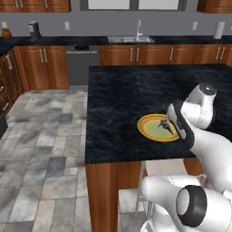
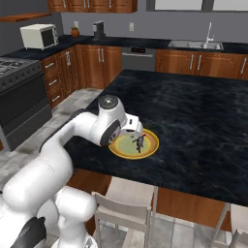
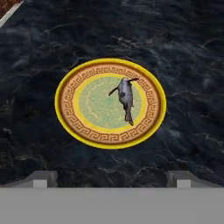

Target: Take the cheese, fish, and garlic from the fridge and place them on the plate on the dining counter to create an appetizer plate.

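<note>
Black marbled dining counter (image 3: 192, 52) carries the plate (image 3: 65, 114), and your fish (image 3: 126, 97) lies on its centre, tail toward the gripper (image 3: 111, 179). Jaws stand wide and empty, just above; cheese and garlic await elsewhere.

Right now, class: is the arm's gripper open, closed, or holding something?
Gripper: open, holding nothing; the fish lies on the plate below it.

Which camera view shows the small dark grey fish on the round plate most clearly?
The hand view: the small dark grey fish lies unobstructed on the orange-rimmed round plate. In both base views it is a tiny dark shape beside the arm.
</note>
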Robot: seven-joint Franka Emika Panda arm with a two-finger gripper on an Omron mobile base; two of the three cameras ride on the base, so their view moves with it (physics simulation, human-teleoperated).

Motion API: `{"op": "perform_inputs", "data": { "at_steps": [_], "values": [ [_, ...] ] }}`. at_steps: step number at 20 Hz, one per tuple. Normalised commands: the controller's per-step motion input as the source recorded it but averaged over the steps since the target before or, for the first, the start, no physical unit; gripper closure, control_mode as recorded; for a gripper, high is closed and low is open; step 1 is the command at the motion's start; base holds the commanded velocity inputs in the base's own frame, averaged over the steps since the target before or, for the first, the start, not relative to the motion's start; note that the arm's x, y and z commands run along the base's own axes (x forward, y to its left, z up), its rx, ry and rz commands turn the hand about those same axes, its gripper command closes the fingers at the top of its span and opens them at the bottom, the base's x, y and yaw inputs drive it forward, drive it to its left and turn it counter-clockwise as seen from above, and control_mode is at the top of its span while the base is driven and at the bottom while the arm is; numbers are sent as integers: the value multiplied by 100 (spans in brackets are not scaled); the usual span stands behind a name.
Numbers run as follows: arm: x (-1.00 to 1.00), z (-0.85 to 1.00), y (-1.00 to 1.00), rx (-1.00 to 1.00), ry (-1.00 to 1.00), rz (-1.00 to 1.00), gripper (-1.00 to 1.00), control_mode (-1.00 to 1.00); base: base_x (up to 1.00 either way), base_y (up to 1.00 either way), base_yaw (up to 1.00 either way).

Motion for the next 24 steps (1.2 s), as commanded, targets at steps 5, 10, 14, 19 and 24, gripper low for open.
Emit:
{"op": "perform_inputs", "data": {
  "at_steps": [5,10,14,19,24],
  "values": [
    [-81,81,50,15,-30,-20,-100,-100,0,0,0],
    [-88,89,29,19,-12,-12,-100,-100,0,0,0],
    [-80,78,11,6,5,0,-100,-100,0,0,0],
    [-86,57,24,-11,9,-1,-100,-100,0,0,0],
    [-41,25,28,-16,23,-8,-100,-100,0,0,0]
  ]
}}
